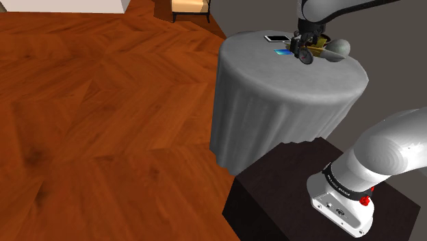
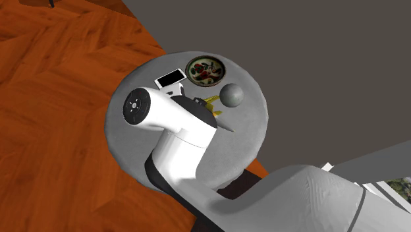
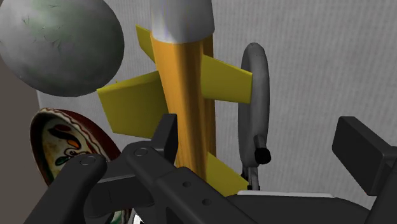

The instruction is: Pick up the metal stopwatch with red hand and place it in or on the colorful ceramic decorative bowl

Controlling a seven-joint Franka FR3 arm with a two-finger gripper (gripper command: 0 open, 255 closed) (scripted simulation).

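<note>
**Open claw around the stopwatch on the round table**

The claw (image 3: 261, 130) is open, with its two black fingers wide apart. The stopwatch (image 3: 256, 83) sits between them and touches neither one. It shows edge on, as a thin grey ring with a small black knob, so its face is hidden.

Just beside it lies a toy rocket (image 3: 184, 108) with an orange body and yellow fins. Its tip is cut off by the picture's edge.

The bowl (image 2: 205, 70), painted red and green inside, stands at the far side of the grey table (image 1: 274, 103), away from the stand. In the wrist view the claw's black body hides half of it.

In the second exterior view a white phone (image 2: 171, 78) lies just left of the bowl. A grey ball (image 2: 232, 95) rests near the bowl's right side. The white arm covers the middle of the table there.
</note>
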